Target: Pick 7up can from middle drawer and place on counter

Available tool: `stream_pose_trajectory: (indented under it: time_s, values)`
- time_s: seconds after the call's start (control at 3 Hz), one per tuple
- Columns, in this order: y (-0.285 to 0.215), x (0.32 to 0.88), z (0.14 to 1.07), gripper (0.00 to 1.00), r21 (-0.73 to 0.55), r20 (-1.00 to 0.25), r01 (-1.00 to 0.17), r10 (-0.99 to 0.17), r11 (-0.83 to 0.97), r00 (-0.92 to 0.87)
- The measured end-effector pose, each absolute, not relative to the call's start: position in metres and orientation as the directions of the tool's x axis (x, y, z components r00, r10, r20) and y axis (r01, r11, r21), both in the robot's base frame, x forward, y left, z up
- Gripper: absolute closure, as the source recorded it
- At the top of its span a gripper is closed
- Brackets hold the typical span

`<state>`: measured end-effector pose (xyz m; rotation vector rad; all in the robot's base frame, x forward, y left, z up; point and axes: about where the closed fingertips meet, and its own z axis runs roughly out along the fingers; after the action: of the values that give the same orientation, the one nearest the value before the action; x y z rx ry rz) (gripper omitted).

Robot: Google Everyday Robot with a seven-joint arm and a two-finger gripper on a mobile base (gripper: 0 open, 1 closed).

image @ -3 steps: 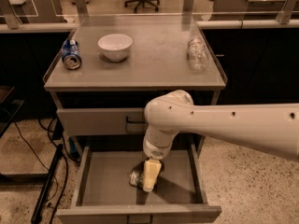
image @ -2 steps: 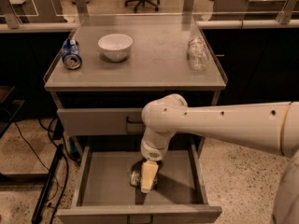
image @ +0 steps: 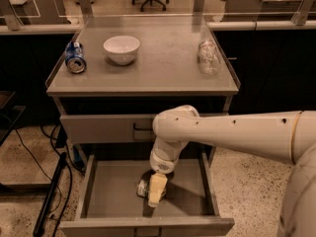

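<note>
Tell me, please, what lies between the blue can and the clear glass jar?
A white round bowl, in the camera view; the gripper is low in the open grey drawer.

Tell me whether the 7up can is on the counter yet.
No, the 7up can lies on the floor of the open middle drawer, with the gripper right beside it, below the counter.

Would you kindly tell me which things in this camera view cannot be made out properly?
Camera view:
1. The 7up can is mostly hidden by the gripper, down in the middle drawer over it; only a silver end shows.
2. The upper drawer front's handle is partly covered by the arm.
3. The middle drawer's front is cut by the bottom edge.
</note>
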<state>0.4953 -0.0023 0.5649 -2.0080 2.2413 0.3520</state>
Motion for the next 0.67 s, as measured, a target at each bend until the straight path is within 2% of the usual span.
stream_pose_trajectory:
  time_s: [0.67]
  values:
    - [-0.014,0.504,0.530,0.00,0.143,-0.295,-0.954,-0.908,0.265,-0.296]
